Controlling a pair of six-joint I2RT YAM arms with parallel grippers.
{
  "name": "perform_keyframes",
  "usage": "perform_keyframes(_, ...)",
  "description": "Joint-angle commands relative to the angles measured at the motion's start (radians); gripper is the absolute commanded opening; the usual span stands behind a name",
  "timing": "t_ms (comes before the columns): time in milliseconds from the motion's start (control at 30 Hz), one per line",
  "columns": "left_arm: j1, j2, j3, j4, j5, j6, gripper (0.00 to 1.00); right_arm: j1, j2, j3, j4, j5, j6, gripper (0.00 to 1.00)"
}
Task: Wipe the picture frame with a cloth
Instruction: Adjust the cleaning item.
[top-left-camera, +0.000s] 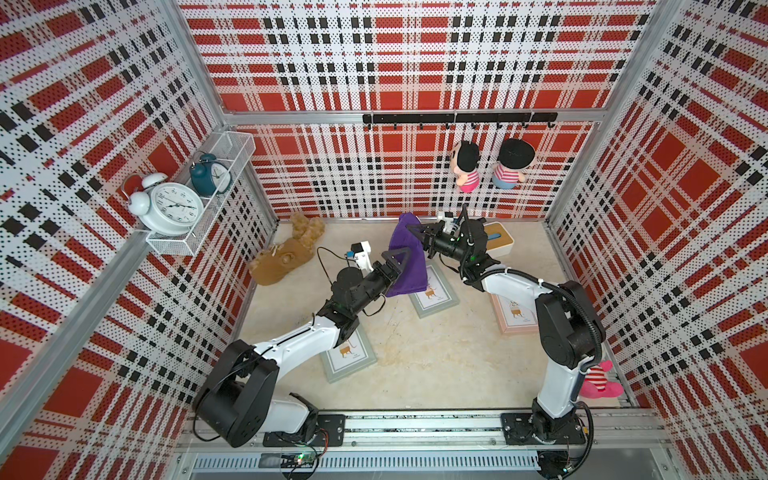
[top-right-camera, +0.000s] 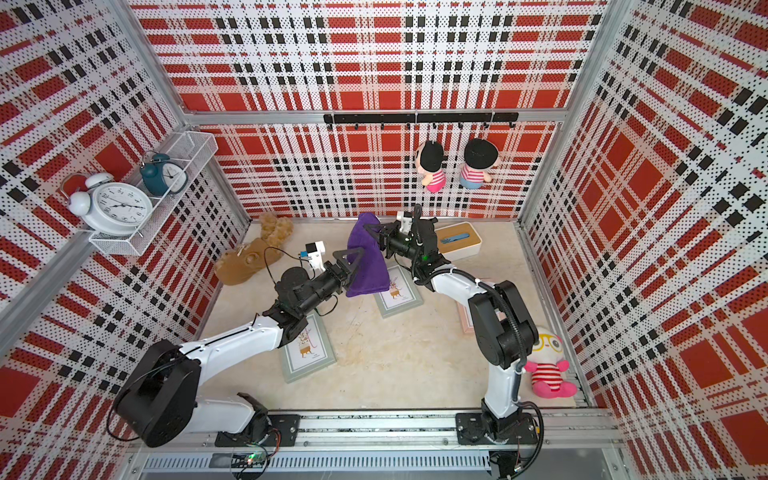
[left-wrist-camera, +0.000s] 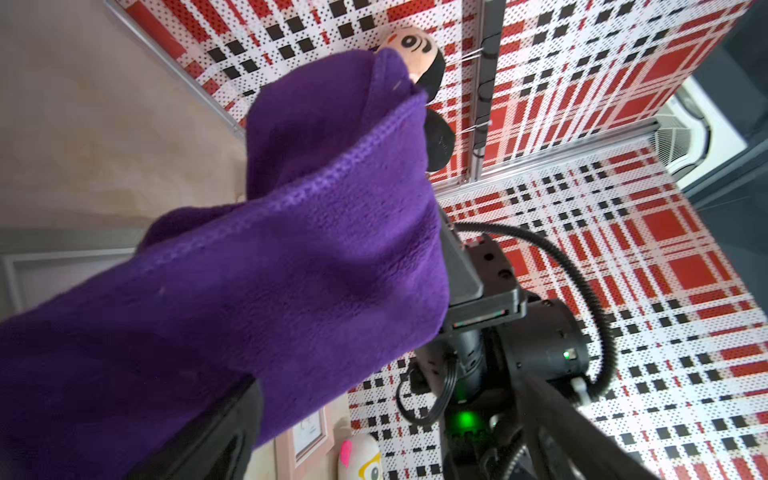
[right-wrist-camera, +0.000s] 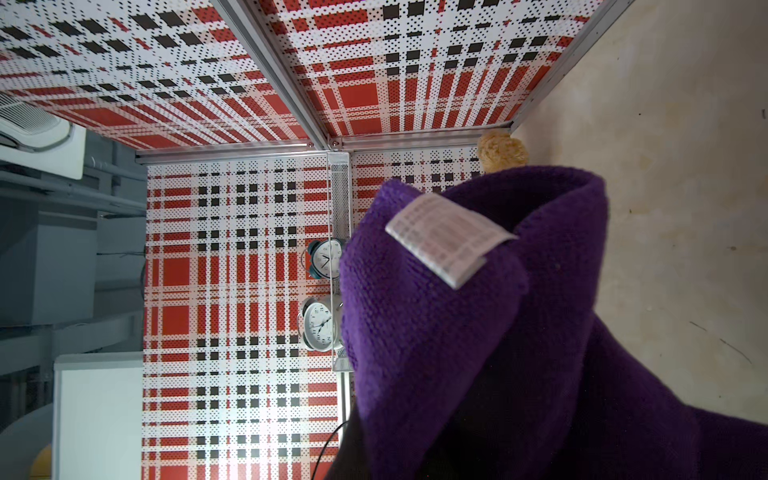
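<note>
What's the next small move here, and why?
Probably close the left pincer on the purple cloth, so the right one can let go and hand it over in the air. The right pincer is shut on the cloth's upper end, and the cloth hangs over the middle grey picture frame. Whether its lower edge already touches cannot be told. The left pincer looks open against the cloth, not gripping it.

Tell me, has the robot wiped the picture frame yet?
Not yet. Done: the soft purple cloth is picked up, pinched in the shut right gripper. In hand: it hangs over the middle grey picture frame, with the open left gripper at its side. Left: handing the cloth to the left gripper, lowering it and rubbing the frame.
</note>
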Motion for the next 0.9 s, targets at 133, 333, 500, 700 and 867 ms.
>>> perform_keyframes(133,-0.01,0.065,0.036,0.186,-0.041,-0.067,0.98,0.034,0.044,0.039,0.151,-0.003,0.165,0.0)
perform_keyframes(333,0.023,0.09,0.074,0.206,-0.062,-0.055,0.99,0.062,0.05,-0.009,0.278,-0.017,0.281,0.0)
perform_keyframes(500,0.042,0.079,0.093,0.211,-0.062,-0.028,0.88,0.071,0.031,-0.028,0.266,-0.021,0.277,0.0)
perform_keyframes(700,0.069,0.049,0.071,0.201,-0.053,-0.017,0.59,0.07,0.032,-0.038,0.226,-0.022,0.247,0.0)
perform_keyframes(867,0.084,0.038,0.065,0.16,-0.046,-0.01,0.36,0.068,0.017,-0.03,0.152,-0.023,0.185,0.0)
